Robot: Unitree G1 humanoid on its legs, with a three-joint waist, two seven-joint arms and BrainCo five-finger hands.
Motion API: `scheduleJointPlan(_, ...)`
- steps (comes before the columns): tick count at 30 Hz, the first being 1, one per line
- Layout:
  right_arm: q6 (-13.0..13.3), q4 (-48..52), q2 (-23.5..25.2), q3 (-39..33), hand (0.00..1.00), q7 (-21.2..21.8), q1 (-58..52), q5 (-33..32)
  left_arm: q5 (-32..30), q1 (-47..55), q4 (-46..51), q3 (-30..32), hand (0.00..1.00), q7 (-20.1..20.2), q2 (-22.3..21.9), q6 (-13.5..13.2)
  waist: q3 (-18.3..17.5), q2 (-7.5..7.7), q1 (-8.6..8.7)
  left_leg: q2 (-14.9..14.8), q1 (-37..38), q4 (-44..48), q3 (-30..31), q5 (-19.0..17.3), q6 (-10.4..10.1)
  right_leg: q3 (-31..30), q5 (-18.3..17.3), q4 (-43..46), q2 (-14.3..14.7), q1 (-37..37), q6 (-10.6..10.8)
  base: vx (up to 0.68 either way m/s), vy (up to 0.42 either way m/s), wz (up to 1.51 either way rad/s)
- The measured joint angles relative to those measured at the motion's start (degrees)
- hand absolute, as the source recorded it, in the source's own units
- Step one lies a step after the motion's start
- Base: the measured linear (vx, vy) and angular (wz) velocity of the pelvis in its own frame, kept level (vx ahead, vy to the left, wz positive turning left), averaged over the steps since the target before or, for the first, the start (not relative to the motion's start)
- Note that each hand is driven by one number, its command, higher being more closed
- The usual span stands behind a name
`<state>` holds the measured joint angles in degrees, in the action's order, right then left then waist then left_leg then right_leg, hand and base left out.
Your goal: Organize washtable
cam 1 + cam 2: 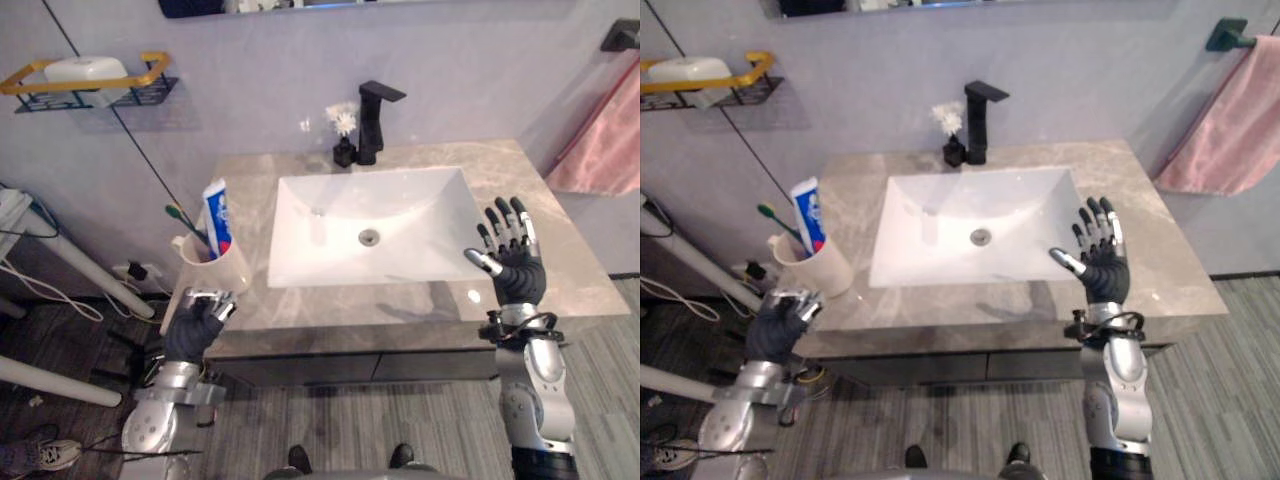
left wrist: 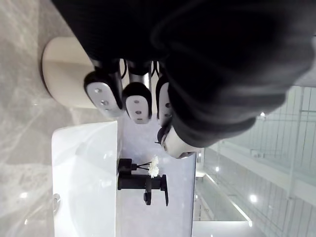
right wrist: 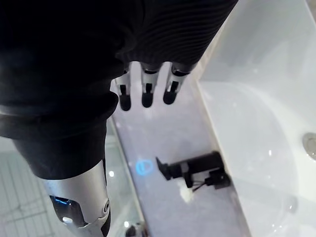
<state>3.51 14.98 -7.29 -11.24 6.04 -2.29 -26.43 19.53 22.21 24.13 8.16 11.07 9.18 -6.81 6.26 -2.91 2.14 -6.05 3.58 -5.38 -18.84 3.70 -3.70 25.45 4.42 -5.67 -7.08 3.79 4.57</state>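
Left eye view: the right hand (image 1: 515,262) stands upright at the end of a raised forearm, over the front right of the surface (image 1: 565,275). Its fingers (image 1: 508,222) are straight and fanned apart, pointing up, with the thumb stuck out toward the basin (image 1: 400,200), which lies just to this hand's left. It holds nothing. Beyond the hand, at the back of the basin, stands a black tap (image 1: 372,120).

The left hand (image 1: 195,325) sits low at the front left corner of the surface, its arm coming up from below. Its fingers (image 2: 137,101) are curled in toward the palm, with nothing in them. The cup (image 1: 215,265) stands just beyond these fingers, on the surface; whether they touch it cannot be told. A toothpaste tube (image 1: 218,215) and a green toothbrush (image 1: 186,222) stand in the cup, leaning away from the basin. The cup is well apart from the right hand, with the basin between them.
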Motion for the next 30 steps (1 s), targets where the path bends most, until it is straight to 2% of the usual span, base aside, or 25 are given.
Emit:
scheduleJointPlan(9, -0.39, 0.02, 0.04, -0.09, 0.00, 0.32, -0.01, 0.00, -0.72, -2.32, -0.19, 3.73, 1.00, -1.39, -1.88, 0.12, 1.08, 0.20, 0.05, 0.02, -0.10, 0.00, -0.26, -0.27, -0.06, -0.32, -0.01, 0.01, -0.02, -0.01, 0.03, 0.01, 0.001, -0.02)
scheduleJointPlan(16, -1.62, 0.02, 0.07, 0.09, 0.00, 0.39, -0.04, -0.01, -1.22, -2.32, -1.98, 3.78, 1.00, -1.42, -2.21, 0.41, 1.71, 0.30, 0.03, 0.02, -0.29, 0.00, -0.27, -0.33, -0.08, -0.32, -0.05, 0.01, -0.02, -0.19, 0.07, 0.00, 0.000, 0.00)
scheduleJointPlan(30, -1.86, 0.02, 0.07, 0.96, 0.00, 0.38, -0.13, -0.04, -1.22, -3.80, -4.13, 3.86, 1.00, -2.63, -2.65, 1.56, 2.64, 0.47, 0.02, 0.01, -1.45, 0.01, -0.59, -0.41, -0.09, -0.60, -0.03, 0.02, 0.01, -1.49, 0.06, 0.00, 0.000, 0.00)
